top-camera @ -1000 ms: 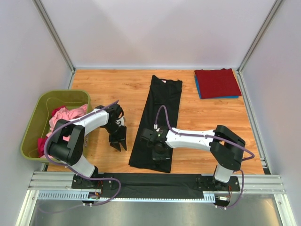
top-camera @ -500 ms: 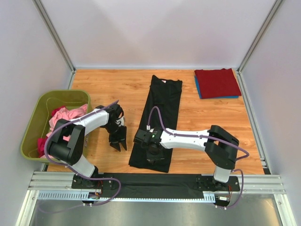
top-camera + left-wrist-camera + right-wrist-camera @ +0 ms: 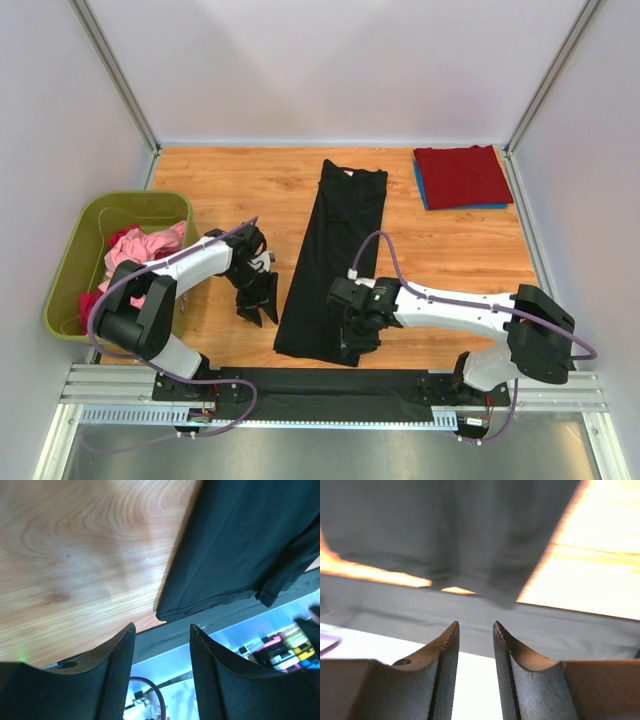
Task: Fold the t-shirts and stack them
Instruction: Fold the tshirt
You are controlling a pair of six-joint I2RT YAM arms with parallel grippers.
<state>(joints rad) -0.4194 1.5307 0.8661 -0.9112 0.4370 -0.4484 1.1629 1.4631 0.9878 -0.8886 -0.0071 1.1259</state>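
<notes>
A black t-shirt (image 3: 335,250) lies folded into a long narrow strip down the middle of the table, its neck at the far end. My left gripper (image 3: 256,308) stands open just left of the strip's near end, apart from the cloth. In the left wrist view the left gripper (image 3: 162,630) holds nothing, and the black t-shirt's hem (image 3: 240,545) is at the upper right. My right gripper (image 3: 359,338) hovers over the strip's near right corner. In the right wrist view the right gripper (image 3: 476,627) has its jaws apart and empty, with the black t-shirt (image 3: 470,530) beyond them.
Far right at the back, a folded dark red t-shirt (image 3: 462,175) lies on a blue one (image 3: 424,188). An olive-green bin (image 3: 75,262) at the left edge holds pink and magenta shirts (image 3: 140,248). The arms' base rail (image 3: 330,385) runs along the near edge.
My right gripper opened and shifted right to the strip's near right corner, its arm swinging out to the right. My left gripper opened wider and edged toward the strip.
</notes>
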